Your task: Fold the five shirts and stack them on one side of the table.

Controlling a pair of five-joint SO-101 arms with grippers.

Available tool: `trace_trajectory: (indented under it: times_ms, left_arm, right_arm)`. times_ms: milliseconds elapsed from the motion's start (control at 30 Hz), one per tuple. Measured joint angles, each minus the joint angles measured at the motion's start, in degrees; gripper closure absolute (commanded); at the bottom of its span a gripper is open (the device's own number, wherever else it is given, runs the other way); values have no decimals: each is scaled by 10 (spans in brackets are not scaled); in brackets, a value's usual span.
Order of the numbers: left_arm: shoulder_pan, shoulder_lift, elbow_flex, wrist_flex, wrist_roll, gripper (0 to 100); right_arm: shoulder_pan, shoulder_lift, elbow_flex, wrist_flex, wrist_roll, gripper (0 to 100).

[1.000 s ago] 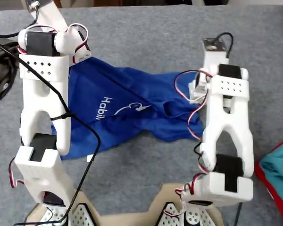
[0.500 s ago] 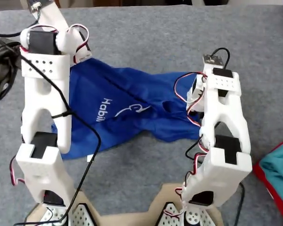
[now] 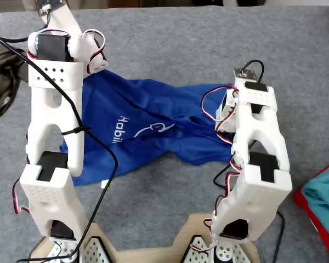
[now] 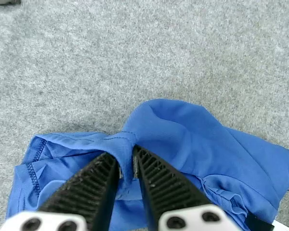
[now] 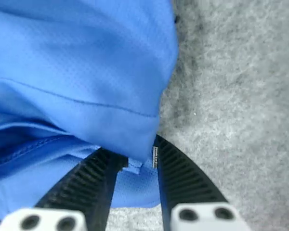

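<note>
A blue shirt [image 3: 148, 129] with white print lies crumpled across the middle of the grey table. My left gripper [image 4: 126, 166] pinches a hemmed fold of the blue shirt [image 4: 192, 139] at its far left corner. My right gripper [image 5: 137, 156] is closing on an edge of the blue shirt [image 5: 77, 72] at its right end. In the high view the left arm [image 3: 52, 104] stands over the shirt's left side and the right arm [image 3: 255, 137] over its right side.
A teal garment [image 3: 323, 192] on something red lies at the right edge. A dark olive cloth [image 3: 3, 82] sits at the left edge. Bare grey felt [image 3: 170, 38] spreads beyond the shirt at the back.
The right arm has come down toward the table at the shirt's right end. The left arm has come down slightly.
</note>
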Motion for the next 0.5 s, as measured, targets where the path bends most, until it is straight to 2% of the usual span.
trace_trajectory:
  times_ms: [200,500]
  left_arm:
    - [0,0,0,0,0,981]
    - [0,0,0,0,0,981]
  right_arm:
    - [0,11,-4,-4,1,950]
    - [0,11,-6,-4,1,951]
